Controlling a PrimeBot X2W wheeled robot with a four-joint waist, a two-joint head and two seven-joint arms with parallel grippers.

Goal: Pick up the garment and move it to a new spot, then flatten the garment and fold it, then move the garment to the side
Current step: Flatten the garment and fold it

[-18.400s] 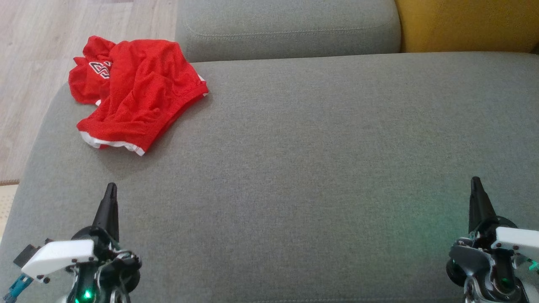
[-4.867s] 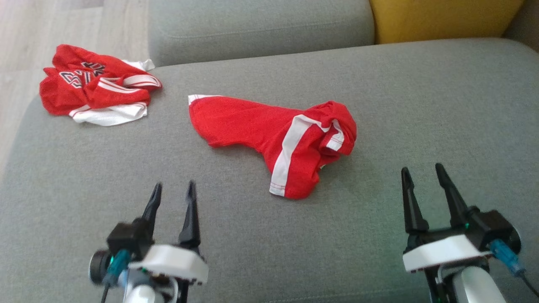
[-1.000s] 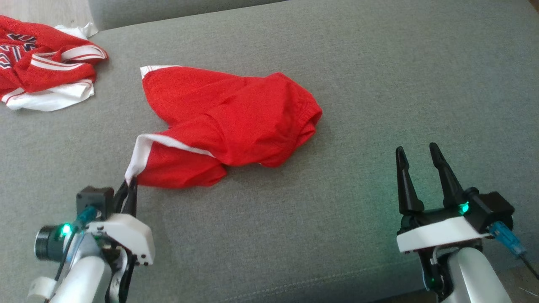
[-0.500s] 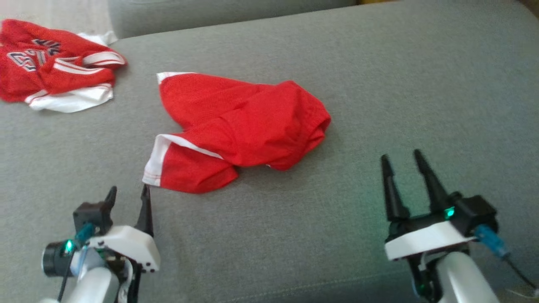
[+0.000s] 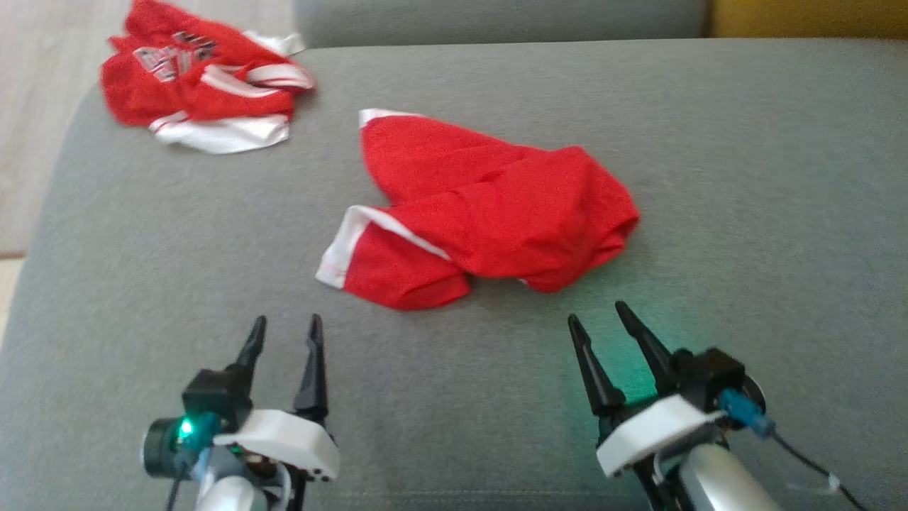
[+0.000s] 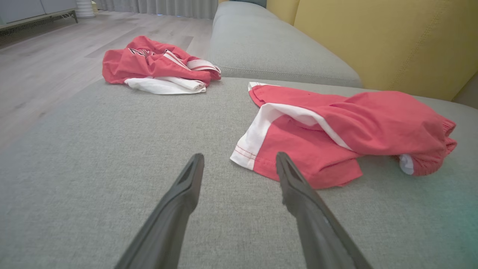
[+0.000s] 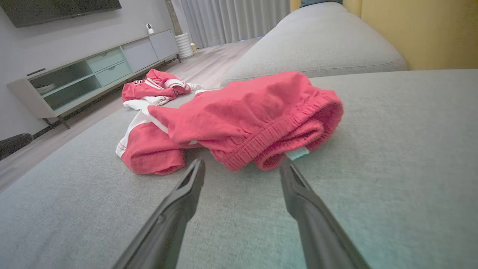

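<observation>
Step in hand: flattening. The red shorts (image 5: 489, 220) lie crumpled near the middle of the grey sofa seat (image 5: 745, 177), well apart from a second red-and-white jersey (image 5: 202, 92) heaped at the seat's far left corner. From that separation we judge the move to a new spot done, and neither the flattening nor the folding finished.

The left claw (image 5: 287, 321) hovers above the seat with its two fingers spread wide and nothing between them. The right claw (image 5: 596, 312) is equally wide and equally empty. Both point toward the shorts, and neither touches the cloth.

In the left wrist view, one leg of the shorts ends in a white hem (image 6: 254, 144) that lies just ahead of the fingertips, on the right finger's side. In the right wrist view, the gathered waistband (image 7: 283, 130) is bunched and doubled over just beyond the fingers, with a small pale label tucked beneath it.

What the next move calls for, in our judgement: each claw descends low to the seat and pinches the edge nearest it, the left taking the hem and the right the waistband, and the two then draw apart to spread the cloth. The waistband is stacked in several layers, so the right claw must take care over which layer it catches, or the fold may simply drag along.
</observation>
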